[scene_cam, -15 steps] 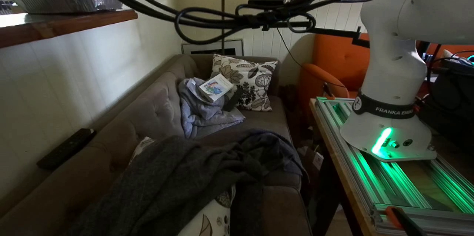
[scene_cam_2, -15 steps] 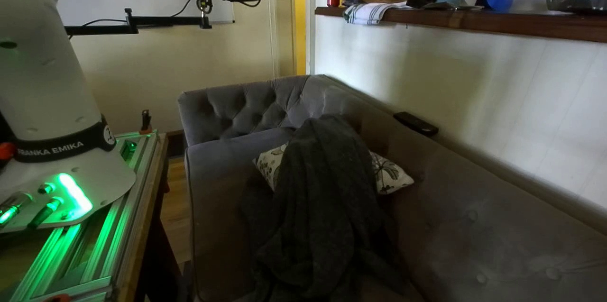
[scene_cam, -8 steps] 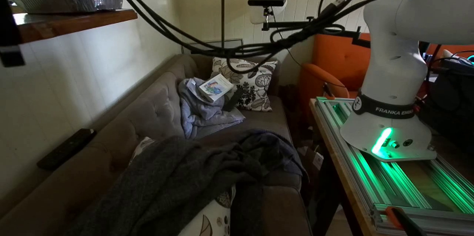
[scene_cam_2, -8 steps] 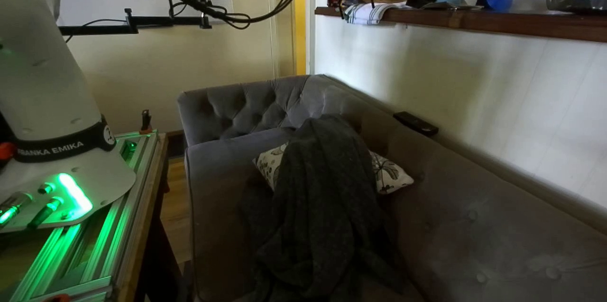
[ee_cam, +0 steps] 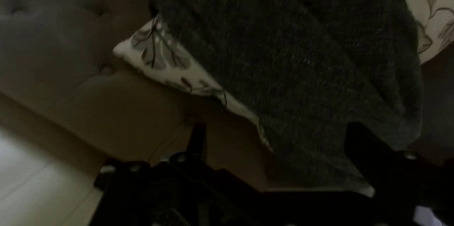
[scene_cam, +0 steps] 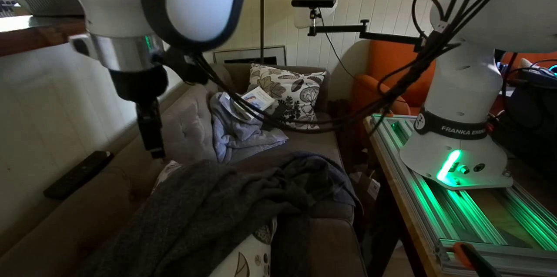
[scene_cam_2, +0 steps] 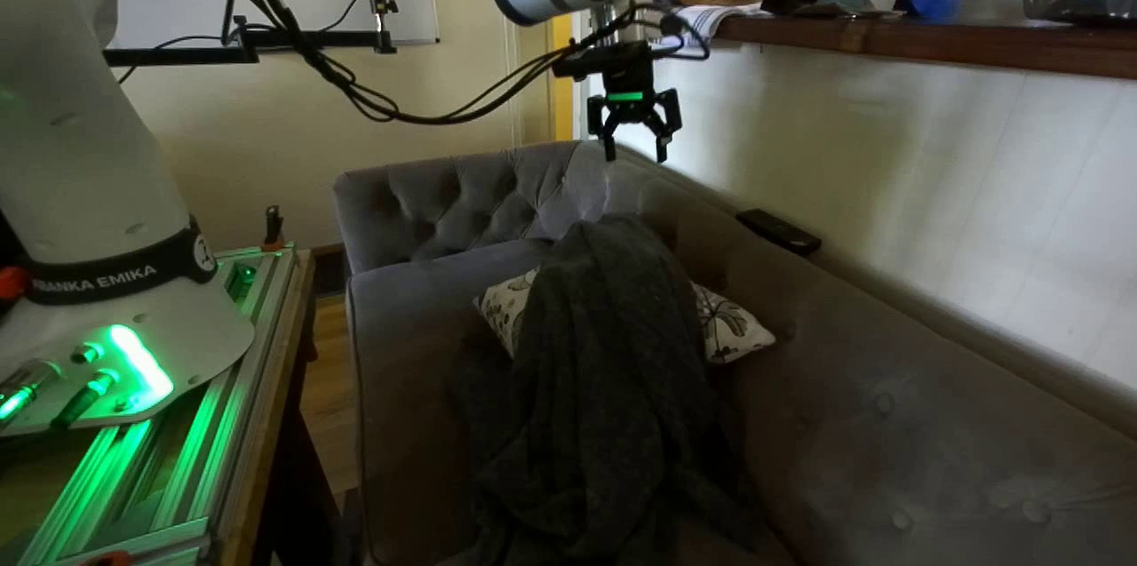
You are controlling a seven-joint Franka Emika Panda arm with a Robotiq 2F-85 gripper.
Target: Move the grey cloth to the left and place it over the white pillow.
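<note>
The dark grey cloth (scene_cam: 209, 211) lies in folds over the white patterned pillow (scene_cam: 246, 253) on the sofa; both also show in an exterior view, the cloth (scene_cam_2: 613, 379) across the pillow's middle and the pillow (scene_cam_2: 733, 326) sticking out on both sides. In the wrist view the cloth (ee_cam: 283, 59) covers most of the pillow (ee_cam: 163, 59), whose printed corner shows. My gripper (scene_cam_2: 636, 155) is open and empty, in the air above the cloth's far end, near the sofa back. Its two fingers (ee_cam: 276, 130) stand wide apart in the wrist view.
A black remote (scene_cam_2: 779, 232) lies on top of the sofa back (scene_cam_2: 888, 344), along the white wall. A wooden counter (scene_cam_2: 933, 40) with bowls is above. A light grey blanket (scene_cam: 237, 133), a book (scene_cam: 254, 102) and another patterned pillow (scene_cam: 296, 94) lie at a sofa end.
The arm has come down into view, and my open gripper has lowered from counter height to above the sofa. The cloth and pillow have not moved.
</note>
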